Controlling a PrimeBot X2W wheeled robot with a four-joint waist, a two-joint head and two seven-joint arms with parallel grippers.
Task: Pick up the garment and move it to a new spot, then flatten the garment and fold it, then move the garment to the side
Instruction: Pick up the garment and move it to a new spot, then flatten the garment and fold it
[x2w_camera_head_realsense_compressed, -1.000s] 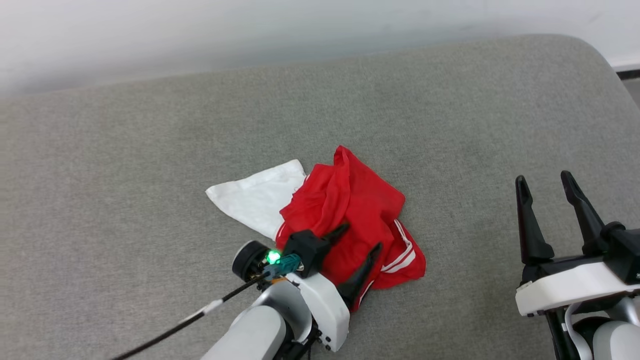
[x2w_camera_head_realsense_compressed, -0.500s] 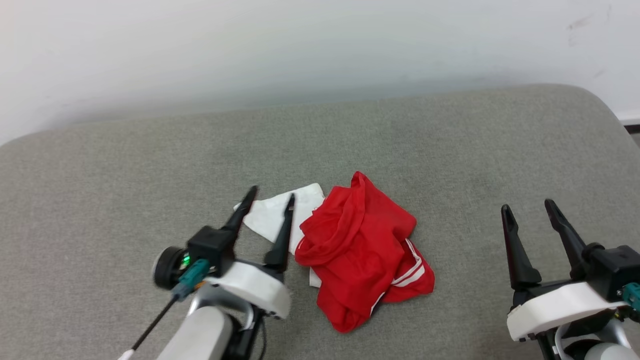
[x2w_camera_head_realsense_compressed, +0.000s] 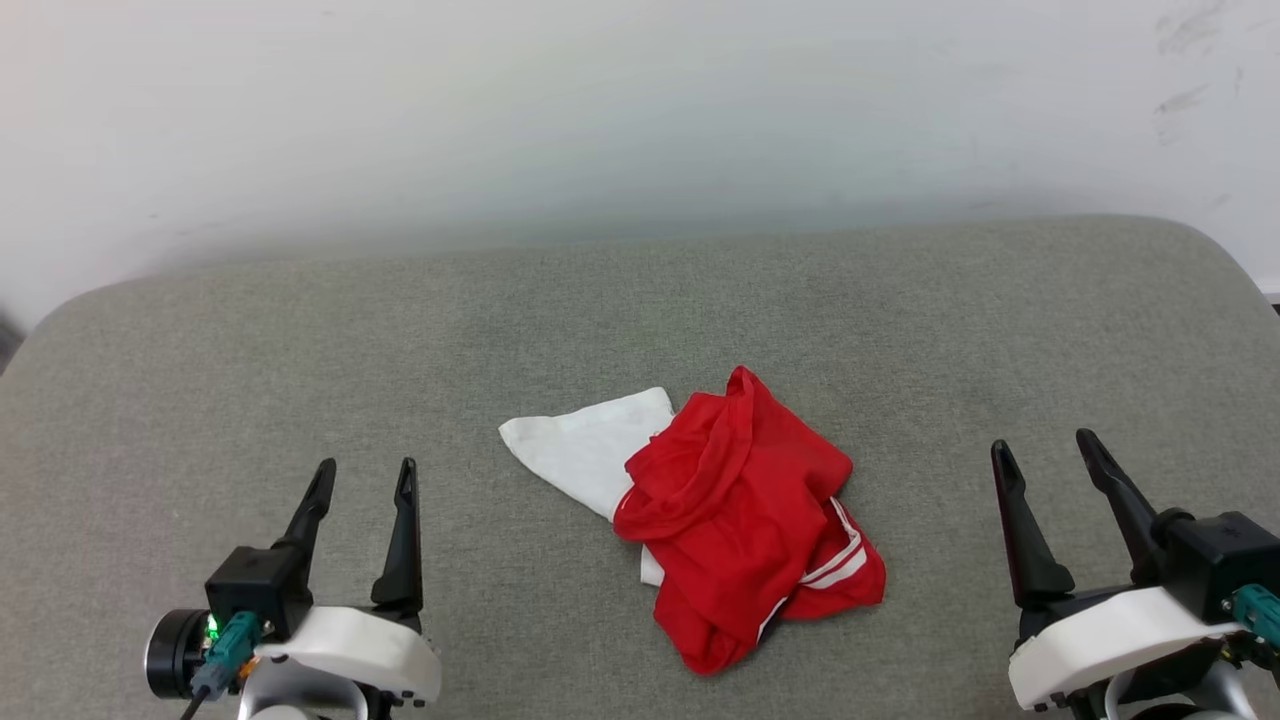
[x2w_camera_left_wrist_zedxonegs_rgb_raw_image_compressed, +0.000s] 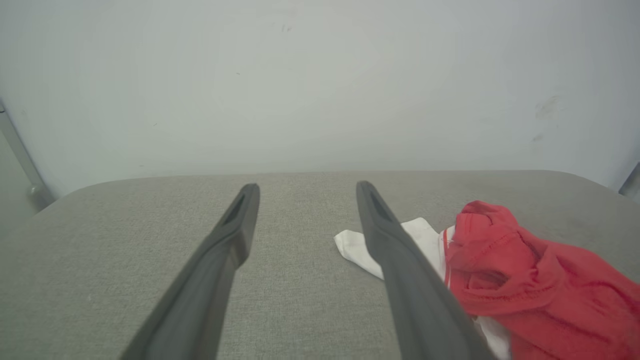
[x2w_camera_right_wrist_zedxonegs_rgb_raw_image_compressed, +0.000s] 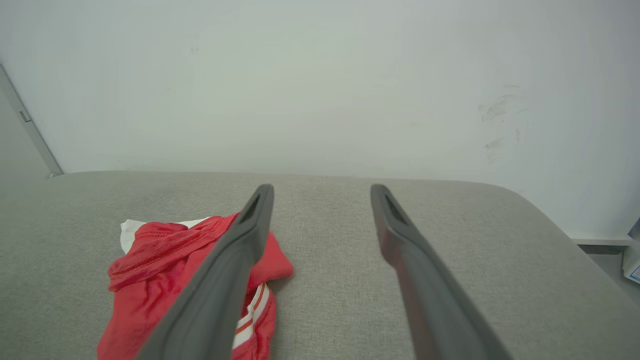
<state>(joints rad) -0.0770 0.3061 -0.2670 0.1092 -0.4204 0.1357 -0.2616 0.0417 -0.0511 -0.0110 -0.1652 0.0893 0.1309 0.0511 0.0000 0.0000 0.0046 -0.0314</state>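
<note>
- Left gripper: 1 s ago its spread fingers were over the red cloth, 0.5 s ago by the white sleeve. Now it is back by the cushion's near left corner, jaws apart, nothing in them, well clear of the garment.
- Right gripper: parked by the near right corner as before, jaws wide, empty.
- Head camera has tilted up and more wall shows, so the garment's shift in the picture is the camera's, not its own.
- Garment: same crumpled heap, mid-cushion toward the near edge, between the 2 grippers and touching neither. White sleeve pokes out toward the left edge, striped trim on the near right side.
- Left wrist view: garment to the right of the fingers, gripper aimed at bare cushion.
- Right wrist view: garment to the left, partly behind 1 finger of the gripper.
- Judgement: the drop at the new spot looks done. Flattening comes next and is not started. Both arms are free to take 2 edges.
</note>
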